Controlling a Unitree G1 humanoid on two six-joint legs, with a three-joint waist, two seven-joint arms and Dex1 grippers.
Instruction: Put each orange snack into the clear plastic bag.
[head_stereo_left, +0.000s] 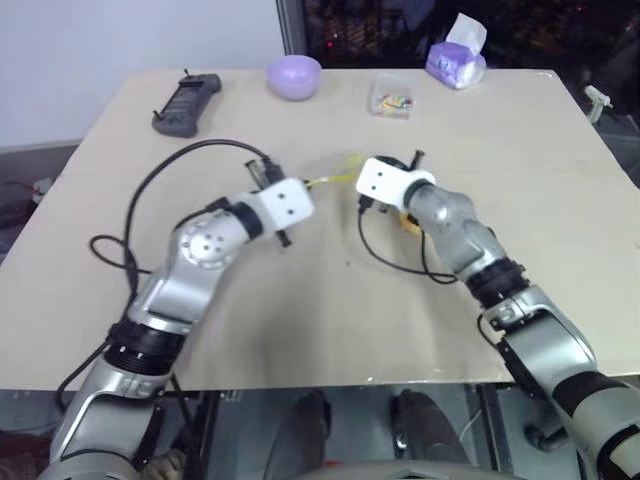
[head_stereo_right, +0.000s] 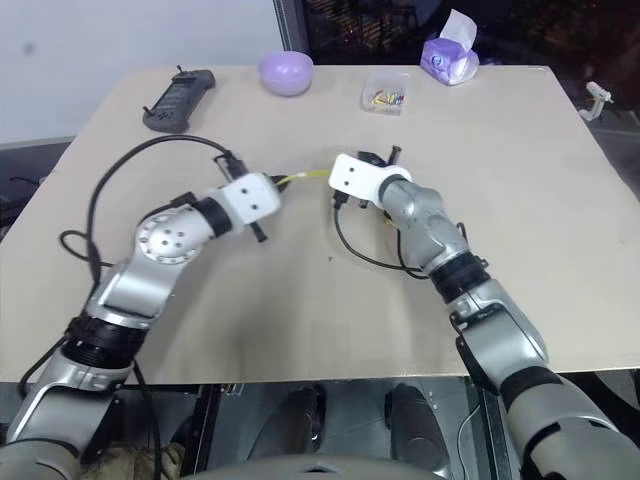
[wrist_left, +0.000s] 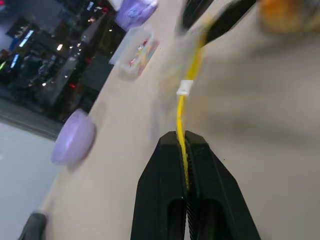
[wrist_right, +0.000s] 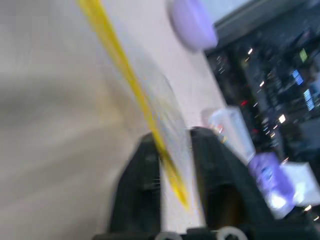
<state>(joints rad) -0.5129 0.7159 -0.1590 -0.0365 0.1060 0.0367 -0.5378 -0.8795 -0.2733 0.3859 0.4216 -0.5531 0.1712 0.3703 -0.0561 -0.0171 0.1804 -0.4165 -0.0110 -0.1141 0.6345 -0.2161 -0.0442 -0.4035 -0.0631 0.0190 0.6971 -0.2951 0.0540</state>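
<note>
Take the bag (wrist_left: 187, 90) as your reference: it hangs above the middle of the table (head_stereo_left: 560, 150), stretched between the two arms by its yellow strip.

Your left gripper (wrist_left: 186, 170) has its fingers pressed together on the yellow strip, pinching one end. This anchors one side of the mouth so the bag cannot slide.

Your right gripper (wrist_right: 172, 165) stands with its fingers apart, the yellow strip and a fold of clear film running between them. The view is blurred, so it is uncertain whether either finger touches the film. The likely purpose is to re-take the opposite lip and pull the mouth open.

The bun (head_stereo_left: 410, 222) lies on the table just beyond the bag's right end, mostly hidden under the right wrist (an orange blur in the left wrist view (wrist_left: 285, 12) agrees). It is not yet in the bag.

Well behind the bag, at the far edge, stand a lilac bowl (head_stereo_left: 293, 76), a small clear box (head_stereo_left: 391, 96), a tissue pack (head_stereo_left: 456, 60) and a dark handset (head_stereo_left: 186, 103); none concerns the task.
</note>
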